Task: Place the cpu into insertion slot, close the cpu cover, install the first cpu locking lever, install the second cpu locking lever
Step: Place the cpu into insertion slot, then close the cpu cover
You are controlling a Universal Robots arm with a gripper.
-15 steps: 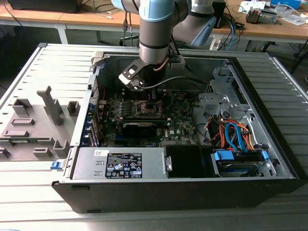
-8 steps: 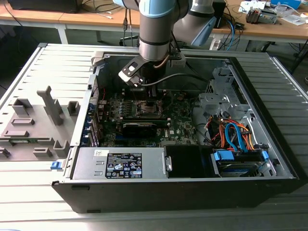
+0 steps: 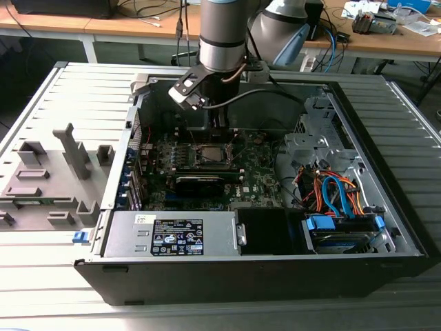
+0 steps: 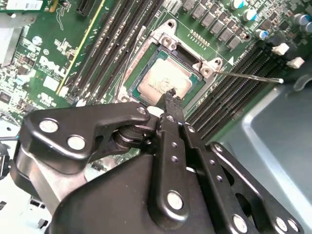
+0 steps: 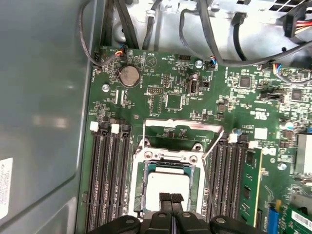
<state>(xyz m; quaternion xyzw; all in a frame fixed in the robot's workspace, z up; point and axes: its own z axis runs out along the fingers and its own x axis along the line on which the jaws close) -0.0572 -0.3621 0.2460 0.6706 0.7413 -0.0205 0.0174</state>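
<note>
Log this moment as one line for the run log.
cpu: lying in insertion slot | gripper: shut, tips over cpu | locking lever: unlatched

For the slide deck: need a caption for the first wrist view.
Shut gripper poised at the cpu, which lies in the insertion slot; cpu cover not yet closed.

1. The cpu (image 5: 166, 183) is showing a matt, silvery-beige metal face.
2. The gripper (image 4: 170, 95) is presenting smooth, semi-glossy black links with bright metal rivets.
3. The motherboard (image 5: 146, 73) is showing a glossy green surface.
4. The case wall (image 5: 44, 97) is showing smooth, matt grey metal.
</note>
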